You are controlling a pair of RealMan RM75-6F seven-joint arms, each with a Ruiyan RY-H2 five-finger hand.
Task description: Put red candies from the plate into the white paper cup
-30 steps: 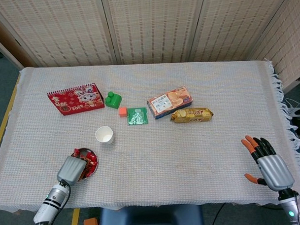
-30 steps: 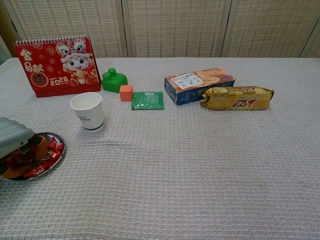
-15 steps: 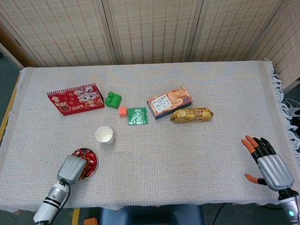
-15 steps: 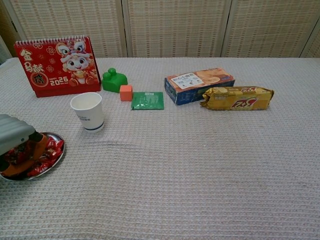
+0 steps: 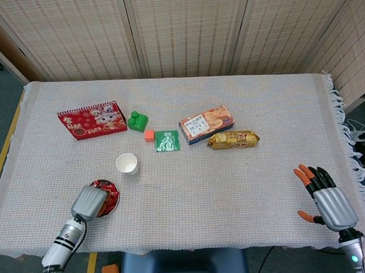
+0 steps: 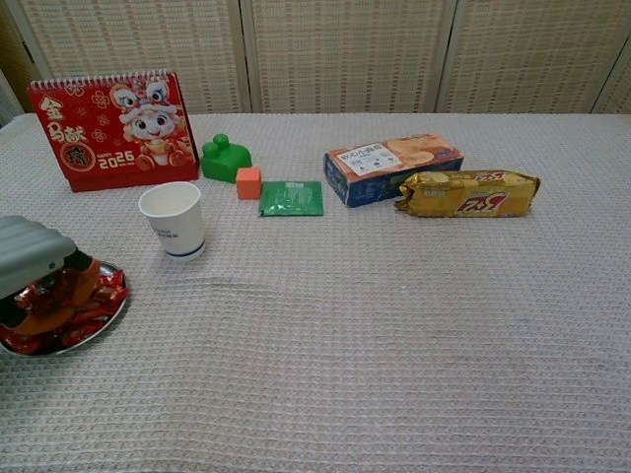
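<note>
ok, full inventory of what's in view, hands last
tablecloth: 1, off-white, covers the table
plate: 1, metal, near left edge
red candies: several, red, on plate
white paper cup: 1, white, upright, behind the plate
calendar: 1, red, far left
green toy: 1, right of calendar
orange cube: 1, beside toy
green packet: 1, flat, centre
biscuit box: 1, orange-blue
yellow packet: 1, by the box
left hand: over plate, fingers in candies
right hand: near right edge, fingers spread, empty

Woven folding screen (image 5: 185,31) stands behind the cloth-covered table (image 5: 232,182); grey floor (image 5: 2,113).
</note>
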